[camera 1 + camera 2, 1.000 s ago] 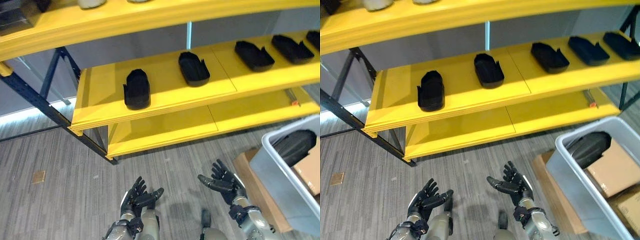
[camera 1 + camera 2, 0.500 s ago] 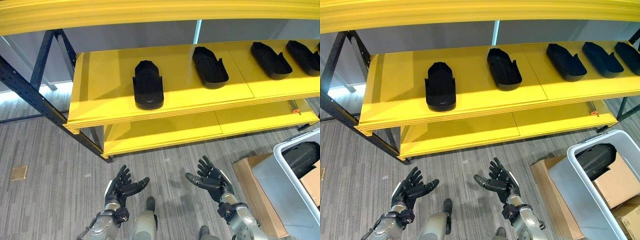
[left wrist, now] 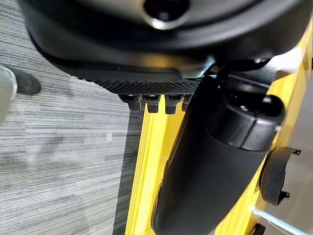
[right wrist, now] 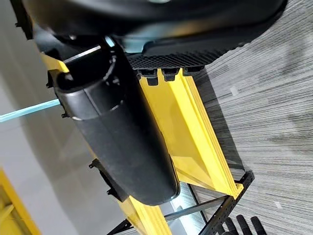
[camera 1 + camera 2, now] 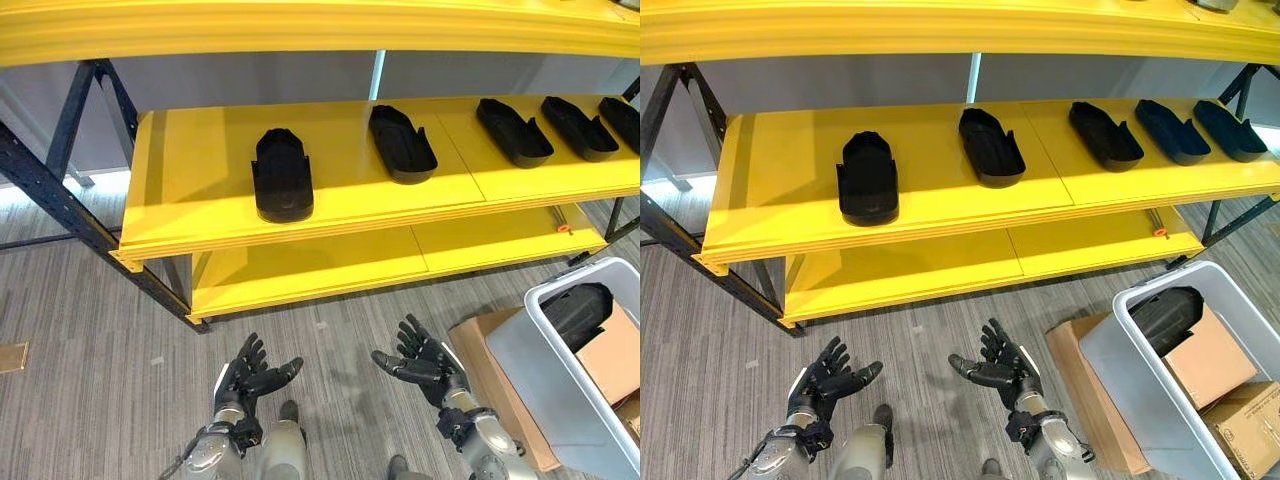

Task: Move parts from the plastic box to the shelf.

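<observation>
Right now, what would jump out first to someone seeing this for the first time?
The bright yellow shelf with five black parts lined up along its middle level. Below, over the grey floor, the left hand and right hand are held out, fingers spread and holding nothing. At the right, a plastic box holds another black part and a cardboard piece.

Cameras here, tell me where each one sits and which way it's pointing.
Left eye view: on the head, looking down at the yellow shelf, the black parts, the plastic box; left hand and right hand open, empty.
Right eye view: same head, same scene, set slightly to the side.
Left wrist view: on the left arm, along its thumb toward the shelf edge.
Right wrist view: on the right arm, likewise.
All share the shelf.
</observation>
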Available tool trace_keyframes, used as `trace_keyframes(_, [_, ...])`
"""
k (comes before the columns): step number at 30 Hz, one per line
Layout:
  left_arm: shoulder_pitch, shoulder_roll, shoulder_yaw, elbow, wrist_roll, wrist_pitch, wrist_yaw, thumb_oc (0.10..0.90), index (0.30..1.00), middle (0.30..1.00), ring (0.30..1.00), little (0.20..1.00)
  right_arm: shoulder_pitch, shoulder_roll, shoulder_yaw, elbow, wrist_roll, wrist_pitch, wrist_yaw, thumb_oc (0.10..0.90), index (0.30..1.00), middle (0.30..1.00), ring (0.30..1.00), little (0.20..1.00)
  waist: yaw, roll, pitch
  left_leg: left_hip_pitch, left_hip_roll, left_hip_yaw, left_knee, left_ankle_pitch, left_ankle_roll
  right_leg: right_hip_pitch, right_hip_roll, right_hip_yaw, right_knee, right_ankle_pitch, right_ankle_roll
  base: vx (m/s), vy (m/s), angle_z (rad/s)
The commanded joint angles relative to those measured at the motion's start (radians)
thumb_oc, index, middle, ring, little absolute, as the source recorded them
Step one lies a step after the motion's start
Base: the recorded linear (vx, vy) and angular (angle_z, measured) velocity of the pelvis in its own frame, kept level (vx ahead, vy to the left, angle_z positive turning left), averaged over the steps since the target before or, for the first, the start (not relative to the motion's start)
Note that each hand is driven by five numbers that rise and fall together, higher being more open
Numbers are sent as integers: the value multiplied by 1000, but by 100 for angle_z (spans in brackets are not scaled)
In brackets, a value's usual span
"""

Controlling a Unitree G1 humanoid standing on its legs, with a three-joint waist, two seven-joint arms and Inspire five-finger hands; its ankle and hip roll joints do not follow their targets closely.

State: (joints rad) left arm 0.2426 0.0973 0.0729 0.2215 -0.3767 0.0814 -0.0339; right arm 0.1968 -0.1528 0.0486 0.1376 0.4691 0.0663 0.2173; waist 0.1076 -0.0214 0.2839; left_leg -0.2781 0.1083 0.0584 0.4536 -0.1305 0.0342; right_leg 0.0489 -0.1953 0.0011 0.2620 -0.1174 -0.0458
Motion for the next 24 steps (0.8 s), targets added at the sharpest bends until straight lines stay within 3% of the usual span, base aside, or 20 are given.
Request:
trace_keyframes(1, [32,18,9,-168,18,-84,-15,900,1000,1000,1000,1000,-7,9,-18,-169,11,-100,31,900,1000,1000,1000,1000,-40,69,-21,261,52,-69,-353,171,-93,-51,75,68,198,199,40,87,454,26])
trace_keyframes(2, [25,14,11,-172,21,-84,-12,900,1000,1000,1000,1000,-9,3,-18,-161,12,-102,32,900,1000,1000,1000,1000,-60,90,8,301,54,-69,-386,176,-89,-112,139,92,308,180,40,125,410,57])
trace_keyframes(3, [16,22,12,-176,28,-88,-6,900,1000,1000,1000,1000,4,15,-18,-156,17,-97,38,900,1000,1000,1000,1000,-77,91,23,362,43,-65,-442,175,-83,-159,148,74,311,169,27,160,295,49])
trace_keyframes(5, [17,27,19,-182,37,-89,-5,900,1000,1000,1000,1000,10,21,-23,-148,21,-94,38,900,1000,1000,1000,1000,-87,86,29,386,33,-72,-463,180,-80,-168,152,81,277,160,26,139,126,26])
trace_keyframes(7, [12,42,19,-194,58,-89,-1,900,1000,1000,1000,1000,19,28,-39,-136,33,-86,35,900,1000,1000,1000,1000,-103,73,35,401,4,-95,-488,175,-73,-194,167,111,145,167,30,120,61,44])
trace_keyframes(10, [26,33,18,-203,53,-84,-10,900,1000,1000,1000,1000,34,32,-37,-127,39,-80,40,900,1000,1000,1000,1000,-106,69,33,415,-3,-99,-508,166,-67,-212,113,109,-120,176,27,147,-17,67])
trace_keyframes(11, [33,31,19,-204,46,-84,-10,900,1000,1000,1000,1000,34,36,-36,-120,41,-79,45,900,1000,1000,1000,1000,-103,79,33,425,16,-96,-510,169,-65,-252,57,110,-253,185,34,211,-51,33])
trace_keyframes(12, [36,29,21,-202,45,-82,-10,900,1000,1000,1000,1000,35,37,-38,-128,42,-79,46,900,1000,1000,1000,1000,-102,82,29,432,23,-94,-502,170,-66,-260,39,101,-296,196,40,154,-47,-19])
trace_keyframes(16, [38,20,25,-195,42,-83,-5,900,1000,1000,1000,1000,38,37,-40,-133,34,-78,46,900,1000,1000,1000,1000,-114,76,18,443,30,-98,-485,164,-66,-258,22,78,-316,207,50,95,-103,0])
trace_keyframes(17, [27,15,21,-184,38,-83,-10,900,1000,1000,1000,1000,38,48,-53,-131,30,-79,44,900,1000,1000,1000,1000,-122,51,-12,435,21,-104,-471,153,-63,-220,4,79,-323,202,36,67,-201,37])
trace_keyframes(18, [19,11,21,-185,43,-84,-10,900,1000,1000,1000,1000,33,44,-53,-127,27,-85,42,900,1000,1000,1000,1000,-124,43,-20,428,27,-106,-457,163,-60,-218,12,86,-313,211,40,101,-265,75])
trace_keyframes(24, [75,-30,52,-170,31,-88,-10,900,1000,1000,1000,1000,25,12,-44,-128,32,-83,49,900,1000,1000,1000,1000,-109,52,-56,427,89,-106,-448,188,-60,-191,54,44,-269,229,68,167,-196,25])
